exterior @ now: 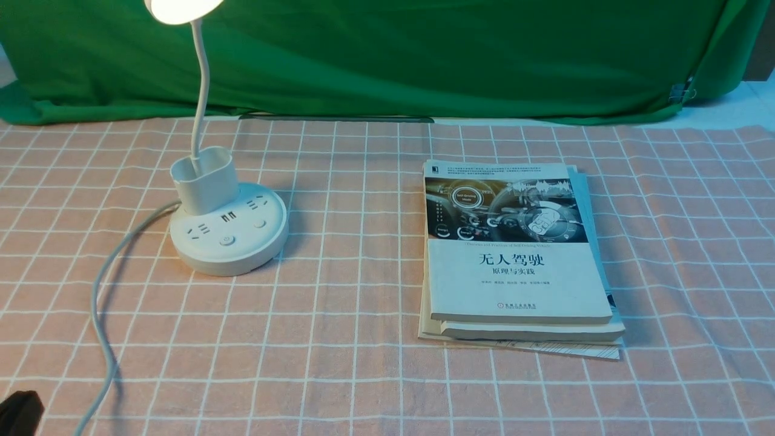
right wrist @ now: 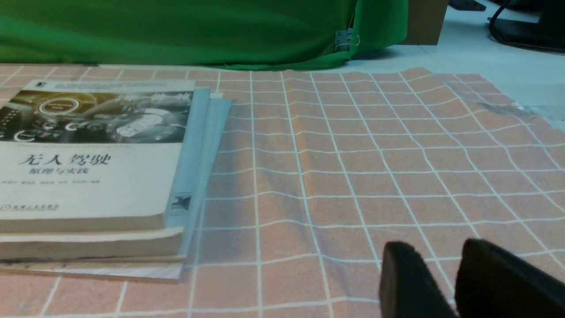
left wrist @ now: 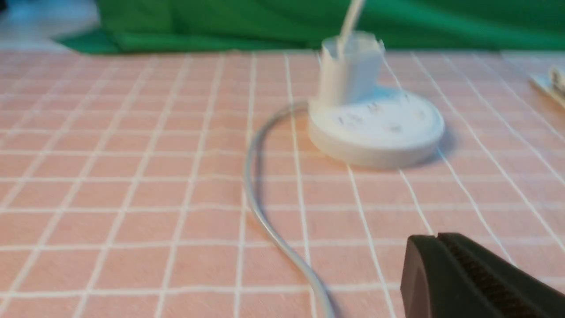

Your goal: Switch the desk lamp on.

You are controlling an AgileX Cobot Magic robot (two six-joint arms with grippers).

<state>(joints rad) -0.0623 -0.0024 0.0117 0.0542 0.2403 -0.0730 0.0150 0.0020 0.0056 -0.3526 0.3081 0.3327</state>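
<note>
The white desk lamp stands at the left of the table on its round disc base [exterior: 229,233], with the oval cup [exterior: 204,178] and thin gooseneck behind it. Its round head [exterior: 181,9] glows bright at the top edge. The grey-white cord [exterior: 100,303] curves off toward the near left. My left gripper [exterior: 18,412] shows as a dark tip in the near left corner, well short of the lamp. In the left wrist view it [left wrist: 439,238] is shut and empty, with the base [left wrist: 377,128] ahead. My right gripper [right wrist: 435,251] is empty, its jaws a narrow gap apart above the cloth.
A stack of books [exterior: 514,254] lies right of centre; it also shows in the right wrist view [right wrist: 92,168]. A pink checked cloth [exterior: 339,339] covers the table. A green cloth backdrop [exterior: 424,54] hangs along the far edge.
</note>
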